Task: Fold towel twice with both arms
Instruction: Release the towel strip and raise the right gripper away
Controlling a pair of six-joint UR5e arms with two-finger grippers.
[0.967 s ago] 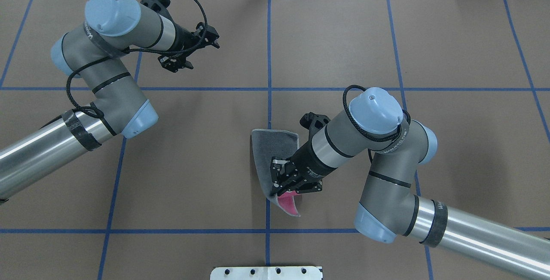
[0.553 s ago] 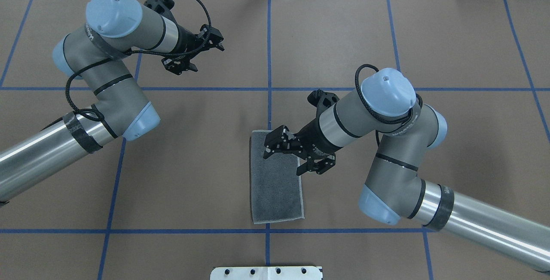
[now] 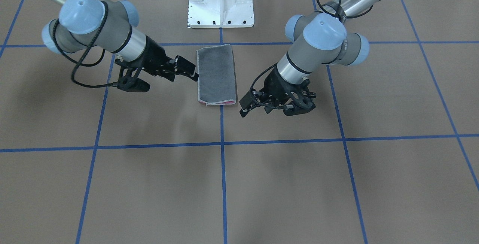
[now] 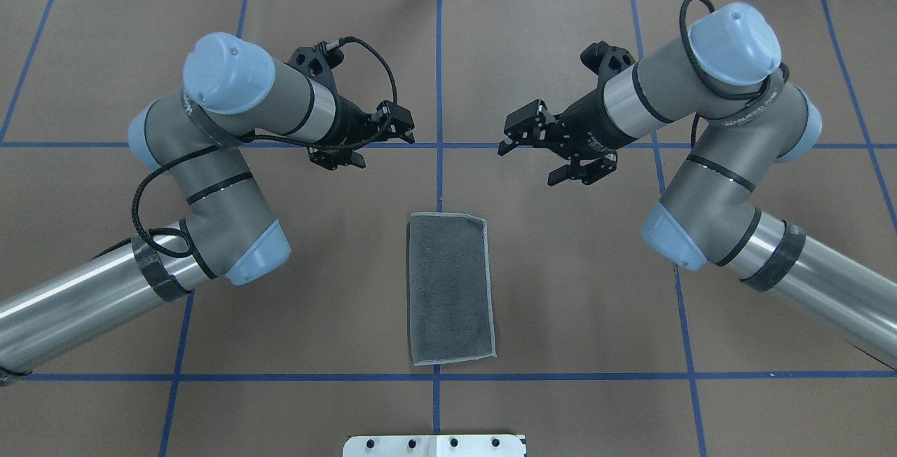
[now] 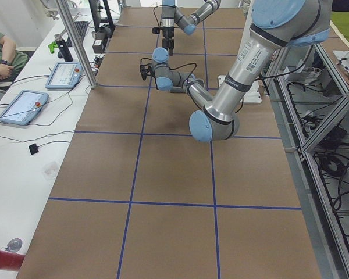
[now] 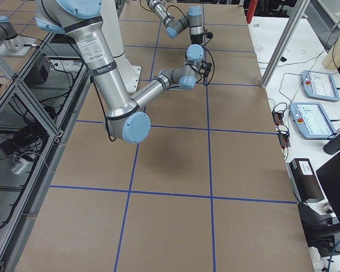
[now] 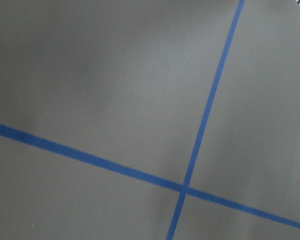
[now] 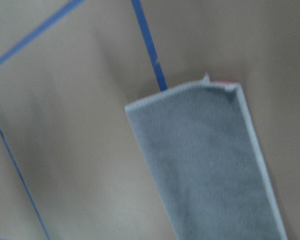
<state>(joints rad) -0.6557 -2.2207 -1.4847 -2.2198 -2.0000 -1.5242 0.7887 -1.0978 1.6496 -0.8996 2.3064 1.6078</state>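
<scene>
The towel point(image 4: 450, 289) lies flat on the table point(image 4: 315, 317), folded in half, grey face up, near the pedestal point(image 4: 434, 445). Beyond it, the left gripper point(image 4: 385, 152) and the right gripper point(image 4: 527, 164) hang clear of the towel, jaws spread, holding nothing.

towel point(image 4: 450, 289): folded once, grey face up, thin pink strip at one short end; lies flat, lower centre of the overhead view.
left arm point(image 4: 214, 180): bent, upper left, apart from the towel.
right arm point(image 4: 708, 187): bent, upper right, apart from the towel.
</scene>
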